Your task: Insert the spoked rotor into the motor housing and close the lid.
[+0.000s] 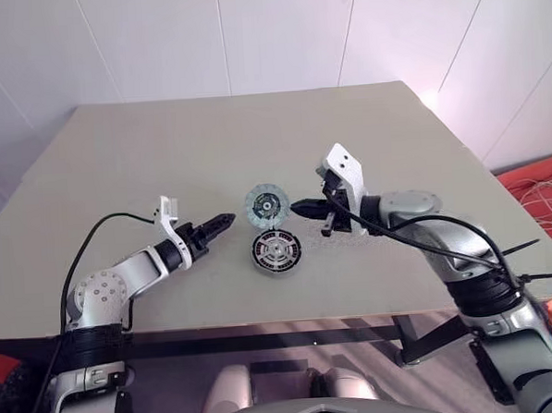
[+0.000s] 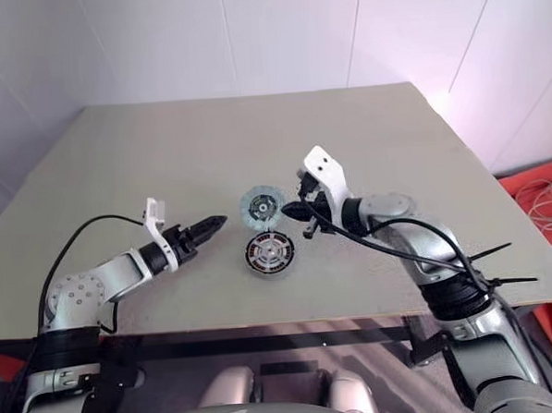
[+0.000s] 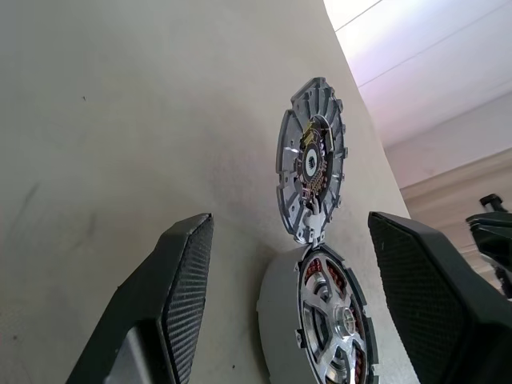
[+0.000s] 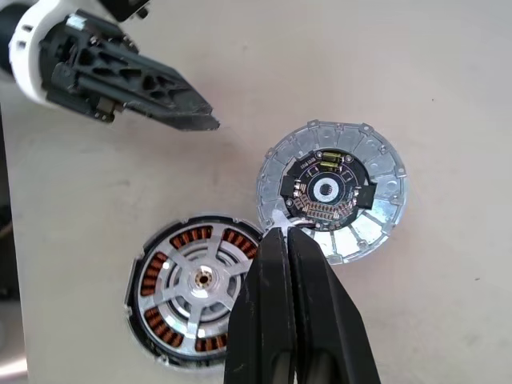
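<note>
Since the spoked rotor (image 4: 200, 280) seems already seated in the motor housing (image 4: 156, 316) at bench (image 1: 162, 148) centre, only the lid (image 4: 332, 192) (touching it at 12 o'clock) remains; left gripper (image 1: 223, 220) jaws spread, right gripper (image 1: 299, 207) jaws pressed together, empty.

beige table (image 1: 162, 157): lid (image 1: 266, 205), motor housing (image 1: 277, 252)

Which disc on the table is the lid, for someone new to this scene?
On the beige table, two round parts sit mid-table between the grippers. The lid is the farther one: a flat grey metal disc with a dark centre, unlike the nearer housing with copper windings.
</note>
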`<state>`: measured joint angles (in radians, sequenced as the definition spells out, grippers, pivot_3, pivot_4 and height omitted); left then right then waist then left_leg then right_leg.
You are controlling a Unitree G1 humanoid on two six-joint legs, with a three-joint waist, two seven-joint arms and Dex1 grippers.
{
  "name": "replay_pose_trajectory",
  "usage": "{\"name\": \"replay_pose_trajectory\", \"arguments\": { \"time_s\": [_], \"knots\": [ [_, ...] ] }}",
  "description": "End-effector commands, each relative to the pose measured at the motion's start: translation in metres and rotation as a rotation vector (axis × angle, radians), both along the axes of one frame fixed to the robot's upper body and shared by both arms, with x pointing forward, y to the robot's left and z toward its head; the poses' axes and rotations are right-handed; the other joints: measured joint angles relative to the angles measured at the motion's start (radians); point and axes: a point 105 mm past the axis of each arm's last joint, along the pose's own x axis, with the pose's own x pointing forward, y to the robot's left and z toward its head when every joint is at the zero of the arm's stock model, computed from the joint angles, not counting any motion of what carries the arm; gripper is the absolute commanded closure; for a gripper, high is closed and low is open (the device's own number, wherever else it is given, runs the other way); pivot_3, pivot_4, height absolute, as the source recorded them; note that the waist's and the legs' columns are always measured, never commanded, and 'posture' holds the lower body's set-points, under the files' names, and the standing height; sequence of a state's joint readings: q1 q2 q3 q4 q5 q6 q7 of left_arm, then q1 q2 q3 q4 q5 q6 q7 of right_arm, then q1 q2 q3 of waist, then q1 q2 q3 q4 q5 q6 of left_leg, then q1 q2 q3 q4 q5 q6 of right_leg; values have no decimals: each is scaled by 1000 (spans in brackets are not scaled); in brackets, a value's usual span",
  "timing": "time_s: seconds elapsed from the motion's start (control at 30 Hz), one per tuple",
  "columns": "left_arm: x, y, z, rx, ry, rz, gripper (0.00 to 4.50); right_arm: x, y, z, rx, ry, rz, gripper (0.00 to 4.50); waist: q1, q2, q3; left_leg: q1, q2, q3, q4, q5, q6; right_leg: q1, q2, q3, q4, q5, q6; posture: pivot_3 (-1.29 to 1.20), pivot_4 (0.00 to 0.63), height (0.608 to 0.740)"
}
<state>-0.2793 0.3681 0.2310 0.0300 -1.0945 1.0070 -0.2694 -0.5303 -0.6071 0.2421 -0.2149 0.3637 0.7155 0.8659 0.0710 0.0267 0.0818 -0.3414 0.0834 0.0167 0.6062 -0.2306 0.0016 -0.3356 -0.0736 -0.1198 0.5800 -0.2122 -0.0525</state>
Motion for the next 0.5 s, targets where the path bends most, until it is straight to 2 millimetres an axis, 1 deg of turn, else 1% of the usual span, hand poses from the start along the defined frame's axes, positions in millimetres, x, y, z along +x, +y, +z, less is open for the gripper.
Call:
{"name": "replay_pose_trajectory", "arguments": {
  "time_s": [0.03,0.13,0.17,0.3,0.4,0.43,0.5],
  "knots": [
    [10,-2,21,79,-134,-8,1220,-9,1,16,-103,-117,197,4500,1,0,0,0,0,0,0,0,0,0,0,0,0,0,0,0,0,740],
    [13,-3,26,158,-197,-18,1186,-10,-8,11,-210,-147,295,3901,0,0,0,-1,0,0,1,-1,1,0,0,0,0,0,0,0,0,740],
    [13,-4,27,178,-213,-22,1186,-9,-11,8,-239,-154,315,3609,0,0,0,-1,0,0,1,-1,2,0,0,0,0,0,0,0,0,740],
    [9,-11,28,280,-284,-62,1186,-3,-14,4,-336,-203,388,2273,-1,0,0,-2,0,0,3,-2,3,-1,0,0,1,0,-1,0,0,740],
    [4,-17,27,324,-319,-95,1186,-2,-12,1,-397,-250,452,1195,-2,0,0,-4,1,1,5,-2,4,-2,0,0,2,1,-3,0,0,740],
    [3,-18,27,338,-330,-104,1186,-3,-10,0,-413,-261,484,882,-2,0,0,-4,1,1,5,-2,4,-2,0,0,2,2,-6,0,0,740],
    [2,-19,26,360,-345,-113,1186,-4,-5,0,-438,-291,544,882,-3,0,0,-3,1,2,6,-3,5,-2,0,0,3,3,-8,0,0,740]
  ]
}}
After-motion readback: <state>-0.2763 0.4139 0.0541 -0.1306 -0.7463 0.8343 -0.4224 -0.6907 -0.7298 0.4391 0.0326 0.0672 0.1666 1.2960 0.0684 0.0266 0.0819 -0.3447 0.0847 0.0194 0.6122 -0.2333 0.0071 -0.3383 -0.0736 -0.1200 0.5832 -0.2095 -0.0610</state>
